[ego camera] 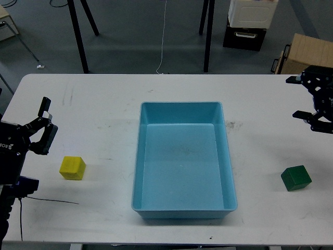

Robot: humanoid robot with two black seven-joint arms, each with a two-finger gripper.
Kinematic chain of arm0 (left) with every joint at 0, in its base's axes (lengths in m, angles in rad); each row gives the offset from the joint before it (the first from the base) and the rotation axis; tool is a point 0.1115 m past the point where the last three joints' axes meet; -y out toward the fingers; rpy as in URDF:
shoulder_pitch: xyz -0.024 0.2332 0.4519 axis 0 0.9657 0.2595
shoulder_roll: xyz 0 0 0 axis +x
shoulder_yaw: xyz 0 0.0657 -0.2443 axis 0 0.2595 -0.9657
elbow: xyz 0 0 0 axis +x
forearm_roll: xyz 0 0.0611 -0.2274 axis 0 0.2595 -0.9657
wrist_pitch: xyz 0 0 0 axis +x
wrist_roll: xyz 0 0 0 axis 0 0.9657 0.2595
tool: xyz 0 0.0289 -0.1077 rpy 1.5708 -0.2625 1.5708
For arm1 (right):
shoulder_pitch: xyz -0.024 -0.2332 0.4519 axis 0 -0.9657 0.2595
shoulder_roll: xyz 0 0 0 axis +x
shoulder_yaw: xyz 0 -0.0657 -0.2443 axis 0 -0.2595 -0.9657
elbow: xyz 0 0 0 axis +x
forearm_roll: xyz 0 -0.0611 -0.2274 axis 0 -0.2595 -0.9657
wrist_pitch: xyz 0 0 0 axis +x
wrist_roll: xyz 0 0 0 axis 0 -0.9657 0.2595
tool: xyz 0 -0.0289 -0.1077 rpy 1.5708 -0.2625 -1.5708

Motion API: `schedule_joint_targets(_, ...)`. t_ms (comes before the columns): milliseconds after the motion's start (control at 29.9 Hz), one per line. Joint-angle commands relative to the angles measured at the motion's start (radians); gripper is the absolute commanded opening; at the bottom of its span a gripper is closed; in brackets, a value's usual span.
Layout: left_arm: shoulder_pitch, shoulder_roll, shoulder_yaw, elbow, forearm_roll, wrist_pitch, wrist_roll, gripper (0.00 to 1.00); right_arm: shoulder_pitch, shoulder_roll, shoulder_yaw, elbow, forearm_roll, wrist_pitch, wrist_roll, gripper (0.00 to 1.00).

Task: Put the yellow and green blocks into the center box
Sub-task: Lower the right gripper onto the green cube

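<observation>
A yellow block (pixel 72 167) lies on the white table left of the blue center box (pixel 181 103), which is empty. A green block (pixel 296 177) lies on the table right of the box. My left gripper (pixel 47 124) is open and empty, just up and left of the yellow block, not touching it. My right gripper (pixel 298 98) is open and empty, with its fingers pointing left, well above the green block near the table's right edge.
A thin black cable (pixel 49 200) runs across the table's front left. Behind the table stand black tripod legs (pixel 78 36), a wooden cabinet (pixel 307 54) and a black crate with a white container (pixel 248 23).
</observation>
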Motion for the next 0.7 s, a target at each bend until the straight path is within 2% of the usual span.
schedule_joint_targets(0,-0.002,0.000,0.000,0.000,0.002,0.000,0.000,1.00,0.477,0.143,-0.417,-0.041,-0.113,0.055,-0.038,1.00)
schedule_joint_targets(100,-0.002,0.001,0.000,0.002,0.002,0.000,0.000,1.00,0.641,0.255,-0.601,-0.038,-0.180,0.144,-0.077,1.00)
schedule_joint_targets(234,-0.002,0.003,0.000,0.002,0.000,0.000,0.000,1.00,0.695,0.308,-0.683,-0.006,-0.298,0.205,-0.103,1.00)
schedule_joint_targets(401,-0.002,0.004,0.002,0.003,0.002,0.000,0.000,1.00,0.692,0.309,-0.760,0.034,-0.492,0.205,-0.106,1.00)
schedule_joint_targets(668,-0.014,0.004,0.005,0.016,0.002,0.000,0.002,1.00,0.653,0.239,-0.853,0.073,-0.569,0.205,-0.106,1.00)
